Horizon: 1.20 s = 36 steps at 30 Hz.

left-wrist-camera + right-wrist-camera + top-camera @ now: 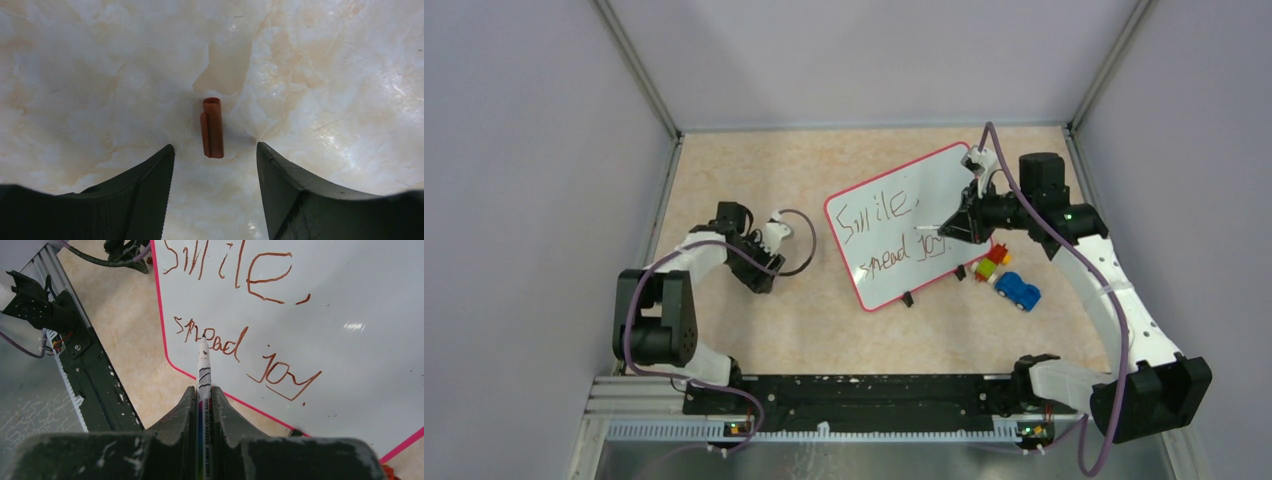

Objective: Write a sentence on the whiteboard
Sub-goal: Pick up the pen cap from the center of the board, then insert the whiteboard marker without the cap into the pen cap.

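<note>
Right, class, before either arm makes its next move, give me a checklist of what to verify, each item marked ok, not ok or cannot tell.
1. Is the sentence finished on the whiteboard: ok, "Smile, spread joy" reads whole.
2. Is the right gripper shut on the marker: ok.
3. Is the marker tip off the board: cannot tell.
4. Is the red cap centred ahead of the left gripper: ok, it lies on the table.
5. Is the left gripper open: ok, touching nothing.

Glossy smooth whiteboard (350, 290), shiny marble-patterned table (75, 75), matt reddish cap (213, 129), printed-label marker (204, 370), scuffed black metal rail (100, 390)
</note>
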Motion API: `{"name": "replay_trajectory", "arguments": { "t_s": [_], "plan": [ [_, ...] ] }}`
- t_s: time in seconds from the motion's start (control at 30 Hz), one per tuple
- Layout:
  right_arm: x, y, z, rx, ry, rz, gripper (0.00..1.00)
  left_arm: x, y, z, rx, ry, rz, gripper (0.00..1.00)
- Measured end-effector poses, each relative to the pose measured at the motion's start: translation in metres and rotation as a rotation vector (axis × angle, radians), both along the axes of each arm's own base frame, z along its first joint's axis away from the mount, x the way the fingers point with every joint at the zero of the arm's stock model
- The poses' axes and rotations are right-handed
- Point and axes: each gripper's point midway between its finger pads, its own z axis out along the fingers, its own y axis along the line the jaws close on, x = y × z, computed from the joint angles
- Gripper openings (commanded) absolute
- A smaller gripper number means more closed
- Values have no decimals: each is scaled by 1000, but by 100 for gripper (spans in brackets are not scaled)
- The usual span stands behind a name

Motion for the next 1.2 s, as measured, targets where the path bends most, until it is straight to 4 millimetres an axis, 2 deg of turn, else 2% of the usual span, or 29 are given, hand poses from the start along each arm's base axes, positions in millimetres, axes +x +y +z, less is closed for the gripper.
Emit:
{"name": "replay_trajectory", "arguments": {
  "t_s": [0.23,0.4,0.5,0.67,0.8,0.87,0.93,1.03,1.07,1.13,1.2],
  "plan": [
    [1,-1,0,-3,-1,-4,0,11,3,-6,41,-46,15,45],
    [1,-1,-1,-6,-2,-8,0,17,1,-6,33,-71,23,21],
    [1,-1,-1,-8,0,-9,0,16,-1,-5,26,-72,24,11],
    [2,-1,-2,-8,3,-9,0,11,-2,1,9,-46,31,1],
    [2,0,-2,-1,20,-14,0,9,-4,22,-6,-28,32,0],
    [1,1,-1,10,28,-13,0,17,-8,49,-28,-55,25,0],
    [0,3,1,27,35,-10,0,31,-13,84,-58,-119,14,0],
    [-2,8,7,65,47,6,0,54,-28,153,-129,-247,-25,0],
    [-4,11,10,81,53,16,0,61,-37,185,-161,-304,-50,0],
    [-7,15,15,111,60,39,0,66,-54,231,-213,-391,-107,0],
    [-12,19,21,142,74,67,0,60,-79,273,-268,-461,-191,0]
  ]
}}
